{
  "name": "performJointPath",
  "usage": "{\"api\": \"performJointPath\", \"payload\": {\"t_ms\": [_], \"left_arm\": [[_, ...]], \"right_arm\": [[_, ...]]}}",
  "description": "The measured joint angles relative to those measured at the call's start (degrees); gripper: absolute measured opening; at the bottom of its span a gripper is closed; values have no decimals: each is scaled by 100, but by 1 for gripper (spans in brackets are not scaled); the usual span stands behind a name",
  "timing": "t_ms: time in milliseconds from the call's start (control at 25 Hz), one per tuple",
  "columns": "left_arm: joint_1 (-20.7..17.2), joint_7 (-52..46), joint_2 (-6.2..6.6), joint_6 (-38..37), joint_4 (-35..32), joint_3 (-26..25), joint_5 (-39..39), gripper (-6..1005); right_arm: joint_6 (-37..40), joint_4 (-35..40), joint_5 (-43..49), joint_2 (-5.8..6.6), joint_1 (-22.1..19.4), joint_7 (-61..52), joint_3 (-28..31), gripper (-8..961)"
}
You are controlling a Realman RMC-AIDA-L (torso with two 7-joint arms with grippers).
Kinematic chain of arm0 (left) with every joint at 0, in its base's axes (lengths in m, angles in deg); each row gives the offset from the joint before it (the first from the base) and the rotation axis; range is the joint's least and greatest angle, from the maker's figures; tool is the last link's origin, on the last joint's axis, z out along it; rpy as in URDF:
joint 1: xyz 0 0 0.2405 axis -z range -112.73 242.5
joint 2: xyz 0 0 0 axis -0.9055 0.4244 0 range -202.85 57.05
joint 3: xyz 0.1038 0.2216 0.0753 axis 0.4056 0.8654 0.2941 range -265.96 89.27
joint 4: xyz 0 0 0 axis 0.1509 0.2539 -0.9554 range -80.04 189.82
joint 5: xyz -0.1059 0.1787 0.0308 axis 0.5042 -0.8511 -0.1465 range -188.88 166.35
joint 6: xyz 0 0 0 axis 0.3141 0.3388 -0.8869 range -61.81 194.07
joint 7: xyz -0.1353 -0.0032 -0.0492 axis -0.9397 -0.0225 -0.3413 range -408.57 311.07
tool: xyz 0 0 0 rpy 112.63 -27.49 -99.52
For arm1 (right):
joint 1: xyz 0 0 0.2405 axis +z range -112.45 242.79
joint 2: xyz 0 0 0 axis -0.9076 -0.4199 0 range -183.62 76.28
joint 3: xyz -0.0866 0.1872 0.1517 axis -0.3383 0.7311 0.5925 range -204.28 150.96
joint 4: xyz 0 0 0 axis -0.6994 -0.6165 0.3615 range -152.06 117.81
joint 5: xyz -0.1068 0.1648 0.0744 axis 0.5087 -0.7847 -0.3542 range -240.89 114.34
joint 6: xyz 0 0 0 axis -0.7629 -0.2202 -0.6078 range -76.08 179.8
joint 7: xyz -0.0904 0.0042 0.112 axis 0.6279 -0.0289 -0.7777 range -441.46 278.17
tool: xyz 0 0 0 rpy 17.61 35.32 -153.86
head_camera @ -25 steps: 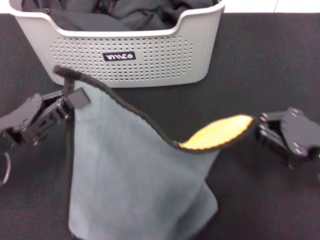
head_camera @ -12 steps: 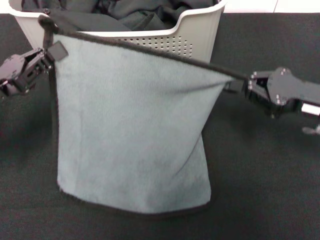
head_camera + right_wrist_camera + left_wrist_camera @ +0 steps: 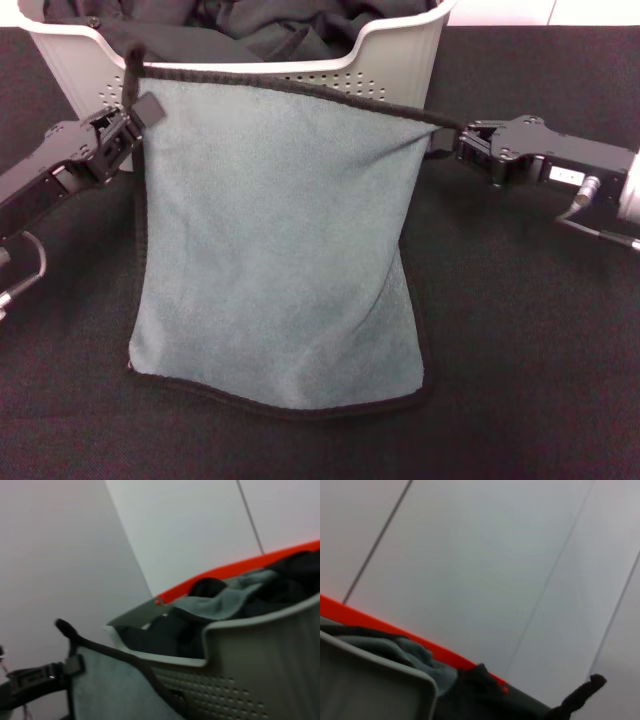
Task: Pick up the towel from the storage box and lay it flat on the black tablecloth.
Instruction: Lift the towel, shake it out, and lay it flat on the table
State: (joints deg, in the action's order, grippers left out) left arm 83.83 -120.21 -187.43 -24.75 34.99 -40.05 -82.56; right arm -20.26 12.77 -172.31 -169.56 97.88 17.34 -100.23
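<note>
Towel [image 3: 275, 240] hangs stretched between both pincers, just in front of the storage box [image 3: 400, 55], grey-teal side facing the head camera. Top edge runs nearly taut from corner to corner; lower half drapes down onto the black tablecloth [image 3: 520, 350] on the desk, bottom hem already touching it.

Left pincer [image 3: 128, 130] is pinched on the towel's top corner on the box's left side, right by the small black loop. Right pincer [image 3: 462, 143] is pinched on the opposite top corner, off the box's right side. Both look clamped on the stitched edging.

Handling judgement: soft, light, fleecy cloth with no stiffness, so it follows whatever the corners do and sags in the middle. Fleece should grip fine, low slip risk, nothing fragile. Corner holds on the black edging look like the right spots: they keep it spread wide.

Box still holds black cloths [image 3: 270, 25] and a grey-teal one; right wrist view shows the top edge close to the box's front wall, so snagging there looks possible.
</note>
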Motion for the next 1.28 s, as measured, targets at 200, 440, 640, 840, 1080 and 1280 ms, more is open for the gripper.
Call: {"api": "performJointPath", "payload": {"t_ms": [200,440,640,840,1080,1280], "left_arm": [[-17,229,-235,215,24,-252,18,50],[-89,168,-295,-468,90,-307,73,50],[41,-274,-365,-1698,96,-303,233,49],[235,-690,-432,-2121,24,-276,440,49],[346,-1073,-338,-2557,-48,-48,207,49],[-103,-1539,-194,-2604,-906,1559,941,50]], "right_arm": [[391,-217,0,-5,221,14,0,14],[91,105,59,3,15,206,-7,14],[-680,1774,8,0,-1040,97,-11,15],[-831,3731,-156,8,-2126,-130,-124,15],[-1105,4892,-326,36,-3055,-302,-505,15],[-1267,6229,-240,-6,-4511,170,-871,15]]}}
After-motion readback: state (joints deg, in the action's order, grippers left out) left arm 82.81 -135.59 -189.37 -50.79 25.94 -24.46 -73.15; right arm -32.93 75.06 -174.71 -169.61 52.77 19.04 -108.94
